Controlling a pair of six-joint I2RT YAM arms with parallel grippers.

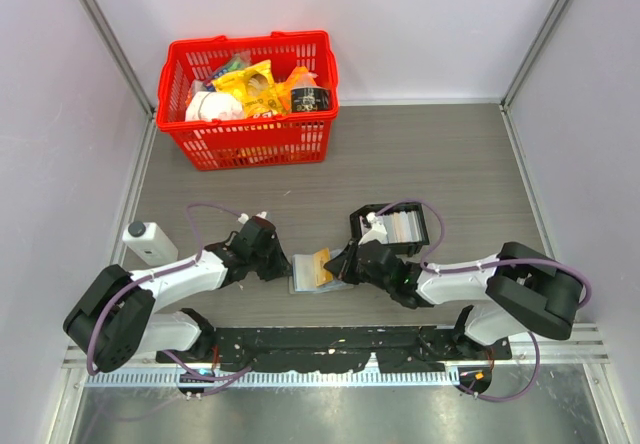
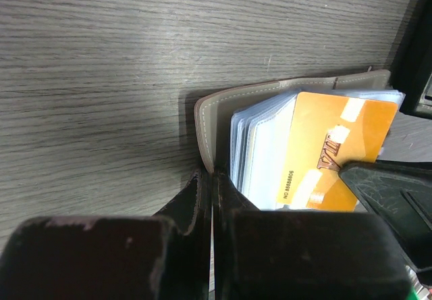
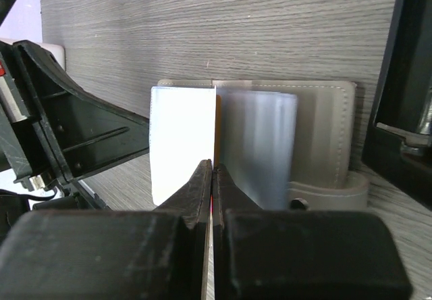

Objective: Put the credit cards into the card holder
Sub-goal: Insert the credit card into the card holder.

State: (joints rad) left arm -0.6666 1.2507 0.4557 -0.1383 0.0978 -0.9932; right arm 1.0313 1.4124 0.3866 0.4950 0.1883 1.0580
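The grey-beige card holder [image 1: 302,278] lies open on the table between my two arms, its clear pocket leaves [image 3: 260,144] fanned up. My left gripper [image 2: 212,176] is shut on the edge of the holder's cover [image 2: 204,128] and pins it from the left. My right gripper [image 3: 213,167] is shut on an orange credit card [image 2: 337,144]. The card stands on edge among the leaves, showing only as a thin orange line [image 3: 217,128] in the right wrist view. More pale credit cards [image 1: 405,226] sit in a black tray behind the right arm.
The black tray [image 3: 405,77] stands just right of the holder. A red basket [image 1: 250,99] full of groceries is at the back left. A white boxy device [image 1: 148,242] rests by the left wall. White walls close in both sides.
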